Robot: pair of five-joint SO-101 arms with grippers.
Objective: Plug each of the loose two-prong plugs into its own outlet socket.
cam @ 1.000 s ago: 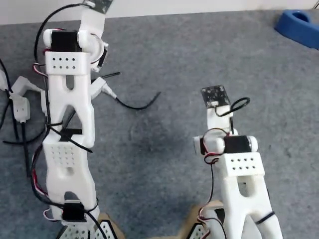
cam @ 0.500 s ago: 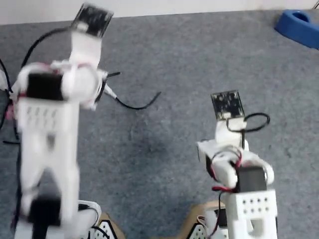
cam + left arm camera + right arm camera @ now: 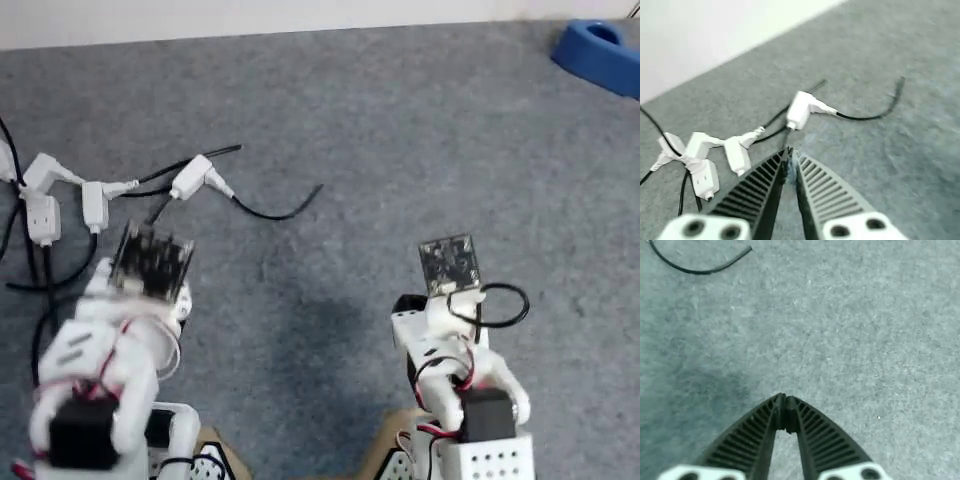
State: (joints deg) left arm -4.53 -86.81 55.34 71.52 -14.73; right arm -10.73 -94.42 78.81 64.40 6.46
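The rightmost plug (image 3: 193, 178) lies on the carpet (image 3: 400, 150) seated in its outlet socket (image 3: 42, 215). It looks light and rigid on a springy cord, so pinch across its body. Near it the left gripper (image 3: 790, 156), and well apart the right gripper (image 3: 785, 415), are clenched empty.

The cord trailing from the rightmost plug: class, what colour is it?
Black; the cord shows best in the high view.
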